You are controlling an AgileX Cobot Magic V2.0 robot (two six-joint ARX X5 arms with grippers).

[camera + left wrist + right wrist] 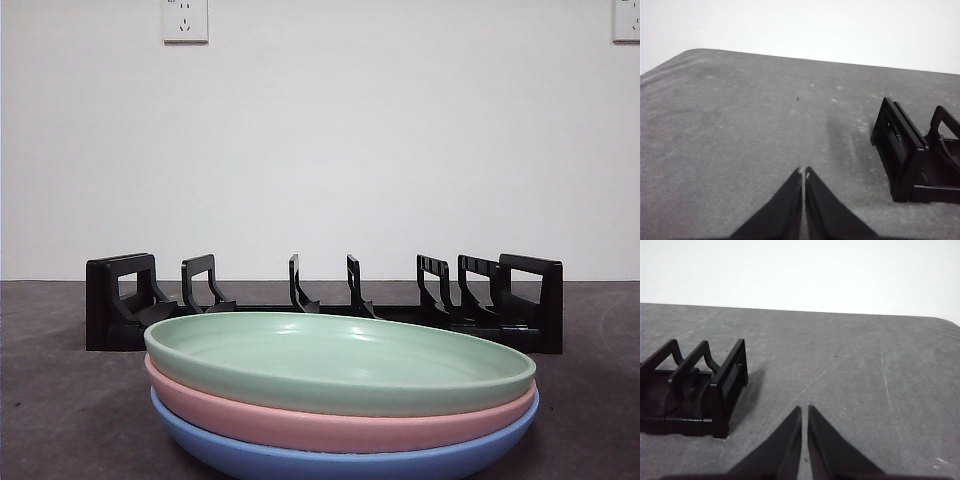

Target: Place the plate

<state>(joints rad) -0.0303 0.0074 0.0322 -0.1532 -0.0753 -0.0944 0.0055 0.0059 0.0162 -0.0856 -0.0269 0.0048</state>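
Plates: stack of three shallow round plates on the grey table [60, 420], close to its near edge, about midway along it.
Top plate: pale green glazed plate [340, 362], nested in the one below.
Middle plate: pink plate [330, 425], only its rim showing under the green one.
Bottom plate: blue plate [350, 462], resting on the table and carrying the other two.
Rack: black plastic dish rack [130, 305] with upright dividers, just behind the stack toward the far edge, apart from it; its slots hold nothing.
Left gripper [803, 172]: jaws pressed together with nothing between them, over bare table beside one end of the rack [910, 155], not touching it.
Right gripper [804, 410]: jaws nearly together, only a thin gap and nothing held, over bare table beside the other end of the rack [715, 390], clear of it.
Plates and fingers: no plate appears in either wrist view; neither gripper shows in the front view, so both are well apart from the stack.
Wall: white, behind the far edge, with a white socket [185, 20] high up.
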